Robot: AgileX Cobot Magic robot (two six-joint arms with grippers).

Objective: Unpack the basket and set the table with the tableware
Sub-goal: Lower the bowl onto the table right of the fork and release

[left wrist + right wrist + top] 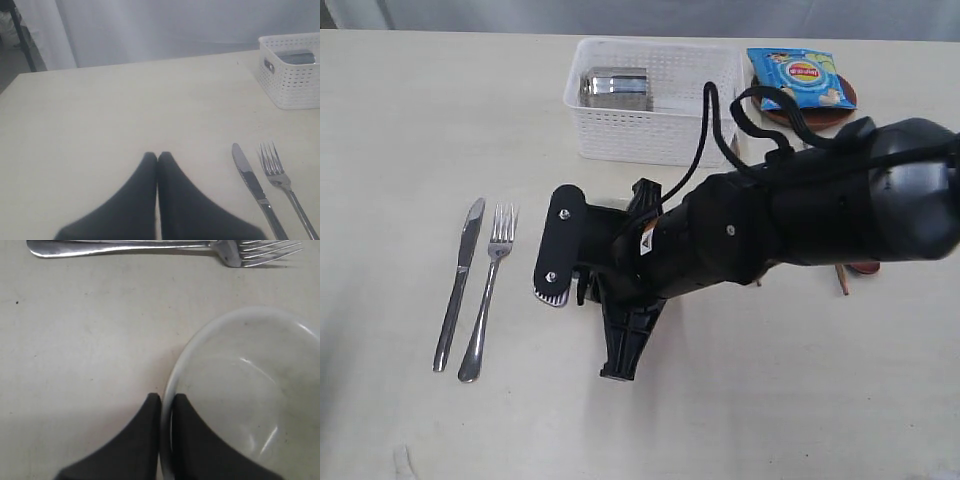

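In the right wrist view my right gripper (166,400) is shut on the rim of the white bowl (250,390), one finger inside and one outside. The bowl sits low over the table (75,365), close to the fork (150,247). Seen from the exterior view, the right arm reaches across the middle and its gripper (618,368) covers the bowl. The knife (458,283) and fork (490,290) lie side by side at the left. The white basket (650,130) at the back holds the steel cup (615,88). My left gripper (157,156) is shut and empty above bare table.
A blue chip bag (800,78) lies on a small brown plate (820,112) right of the basket. A reddish spoon end (865,268) and a chopstick tip (841,278) peek out under the right arm. The left wrist view shows the knife (252,182), fork (285,182) and basket (292,85).
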